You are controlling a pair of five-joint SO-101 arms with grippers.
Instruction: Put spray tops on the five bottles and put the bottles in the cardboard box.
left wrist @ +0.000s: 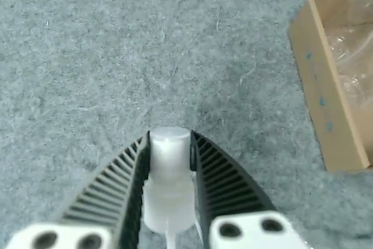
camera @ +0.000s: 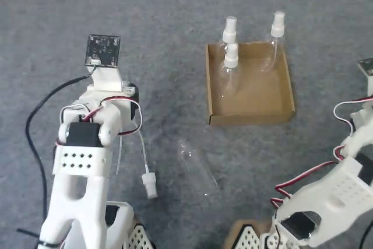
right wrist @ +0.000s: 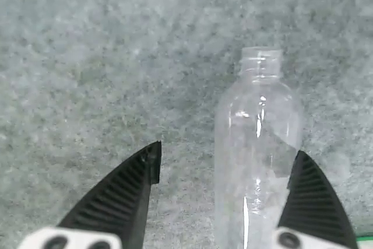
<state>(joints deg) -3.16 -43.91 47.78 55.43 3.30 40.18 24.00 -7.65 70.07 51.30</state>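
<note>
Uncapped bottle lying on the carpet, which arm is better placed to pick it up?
Right. The right gripper is open with the uncapped bottle between its fingers in its wrist view, while the left gripper is shut on a spray top, so it is likely occupied.

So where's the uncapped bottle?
In the high view the bottle lies on the carpet in front of the cardboard box; the right hand is outside that view, open over another uncapped bottle.

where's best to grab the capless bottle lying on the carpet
Grip the bottle across its round body, from above at the base end, where the right gripper hovers, jaws open. It lies on its side, and the neck should stay free for the spray top.
</note>
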